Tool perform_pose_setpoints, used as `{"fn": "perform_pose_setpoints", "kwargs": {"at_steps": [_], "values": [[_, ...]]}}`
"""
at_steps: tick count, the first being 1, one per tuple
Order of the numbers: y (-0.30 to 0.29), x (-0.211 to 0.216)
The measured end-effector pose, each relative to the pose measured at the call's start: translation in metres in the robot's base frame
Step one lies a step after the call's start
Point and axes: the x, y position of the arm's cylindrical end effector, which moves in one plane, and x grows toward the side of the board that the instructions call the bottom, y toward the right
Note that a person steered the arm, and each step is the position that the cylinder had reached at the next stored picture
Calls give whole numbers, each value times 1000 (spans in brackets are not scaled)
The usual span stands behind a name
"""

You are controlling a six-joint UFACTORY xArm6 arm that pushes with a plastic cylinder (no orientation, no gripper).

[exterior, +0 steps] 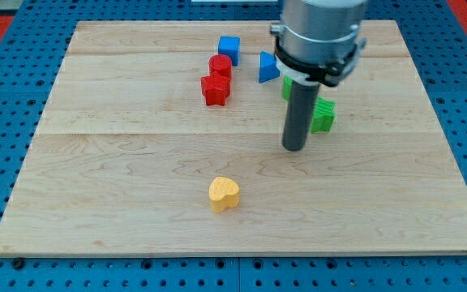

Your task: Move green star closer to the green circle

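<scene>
My tip (295,148) is resting on the surface (120,162), with the green star (323,116) lying just up-right of it. The green circle (286,88), mostly hidden behind the rod, is sitting close beyond. There is no pincer here to open or close.

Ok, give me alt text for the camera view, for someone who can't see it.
My tip rests on a wooden board just left of and below the green star, with the green circle mostly hidden behind the rod. A yellow heart lies alone nearer the view's bottom.
</scene>
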Motion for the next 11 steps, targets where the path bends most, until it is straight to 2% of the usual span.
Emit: {"fn": "perform_pose_setpoints", "kwargs": {"at_steps": [1, 2, 4, 5, 7, 9, 10, 11], "values": [[31, -29], [43, -36], [45, -13], [64, -19], [63, -59], [93, -43], [109, -54], [100, -78]]}}
